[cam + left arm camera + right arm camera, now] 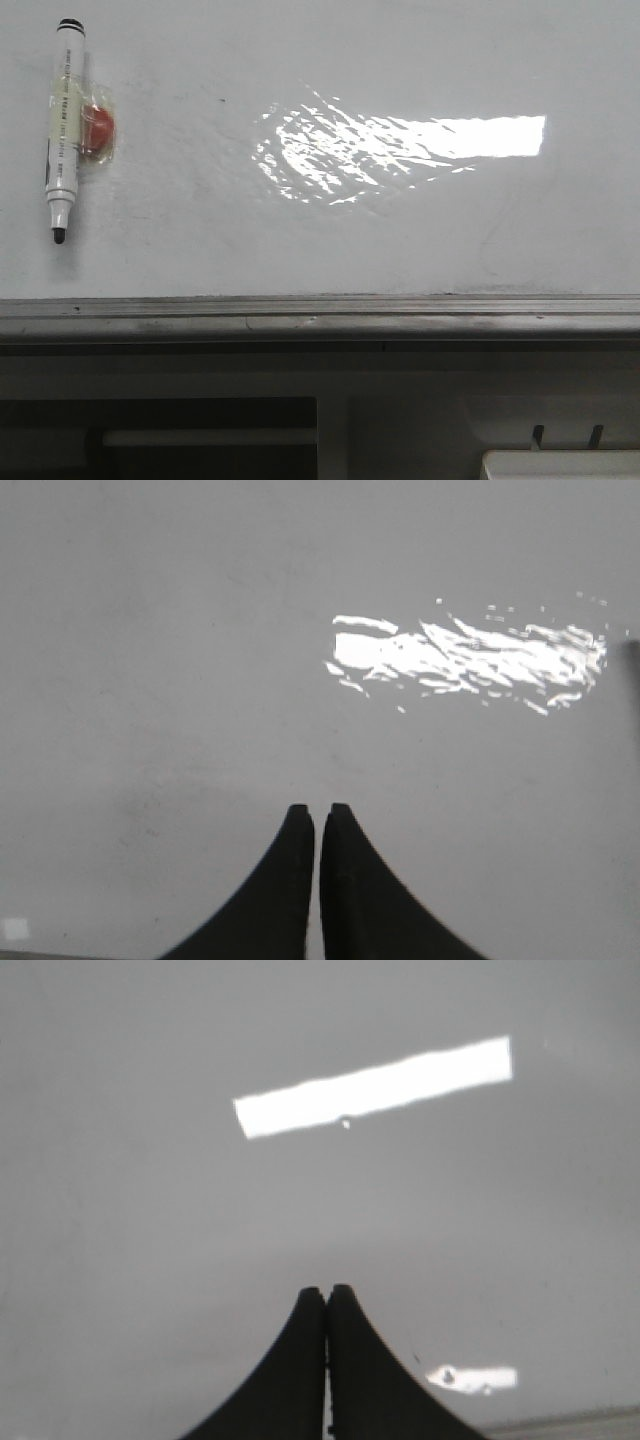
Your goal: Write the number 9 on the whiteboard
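Note:
The whiteboard (330, 240) fills the front view, glossy white with a bright glare patch and a grey metal rail (320, 318) along its near edge. No number 9 shows on it. A white marker (64, 125) with a black cap end and black tip lies at the far left, taped to a red piece (98, 130). Neither gripper shows in the front view. My left gripper (313, 811) is shut and empty over bare board (200, 630). My right gripper (326, 1290) is shut and empty over bare board (150, 1220).
Below the rail in the front view are dark grey cabinet panels (400, 420), a dark opening (160, 440) at lower left and a white box edge (560, 465) at lower right.

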Action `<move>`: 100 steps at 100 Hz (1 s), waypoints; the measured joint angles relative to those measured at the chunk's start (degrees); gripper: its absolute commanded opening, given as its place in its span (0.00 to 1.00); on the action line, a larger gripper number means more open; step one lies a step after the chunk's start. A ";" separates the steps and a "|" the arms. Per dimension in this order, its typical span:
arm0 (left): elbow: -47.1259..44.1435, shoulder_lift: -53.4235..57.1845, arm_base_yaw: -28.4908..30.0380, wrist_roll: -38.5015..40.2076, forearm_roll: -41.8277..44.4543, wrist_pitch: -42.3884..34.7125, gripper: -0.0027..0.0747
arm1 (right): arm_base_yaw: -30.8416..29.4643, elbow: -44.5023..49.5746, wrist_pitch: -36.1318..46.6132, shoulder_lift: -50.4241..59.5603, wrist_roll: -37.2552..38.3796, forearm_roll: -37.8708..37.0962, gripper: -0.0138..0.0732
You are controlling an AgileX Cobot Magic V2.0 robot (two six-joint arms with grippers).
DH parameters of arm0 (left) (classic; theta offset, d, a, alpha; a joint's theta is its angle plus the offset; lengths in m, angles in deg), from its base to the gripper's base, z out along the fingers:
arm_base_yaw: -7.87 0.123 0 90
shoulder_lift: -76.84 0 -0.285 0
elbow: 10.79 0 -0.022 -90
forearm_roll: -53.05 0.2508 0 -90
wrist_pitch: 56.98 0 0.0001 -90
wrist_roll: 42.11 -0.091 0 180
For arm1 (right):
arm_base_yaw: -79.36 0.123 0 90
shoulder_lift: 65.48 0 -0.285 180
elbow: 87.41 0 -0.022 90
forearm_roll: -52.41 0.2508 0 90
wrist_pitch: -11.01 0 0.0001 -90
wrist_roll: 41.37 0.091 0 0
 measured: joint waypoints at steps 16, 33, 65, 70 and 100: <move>0.00 0.00 0.00 0.00 -4.36 -5.97 0.01 | 0.00 0.00 5.40 0.00 0.00 0.00 0.08; 0.00 0.00 0.00 0.00 -4.84 -7.21 0.01 | 0.00 0.00 3.78 0.00 0.00 0.00 0.08; 8.67 -6.00 0.00 0.00 0.50 -3.19 0.01 | 0.00 -8.67 -7.71 -13.05 0.56 3.64 0.08; 9.86 -6.98 0.00 0.00 3.83 -3.19 0.01 | 0.00 -9.89 -8.51 -16.14 0.56 4.06 0.08; 10.69 -9.24 0.00 0.00 12.00 -2.36 0.28 | 0.00 -11.02 -8.70 -23.78 0.56 4.42 0.08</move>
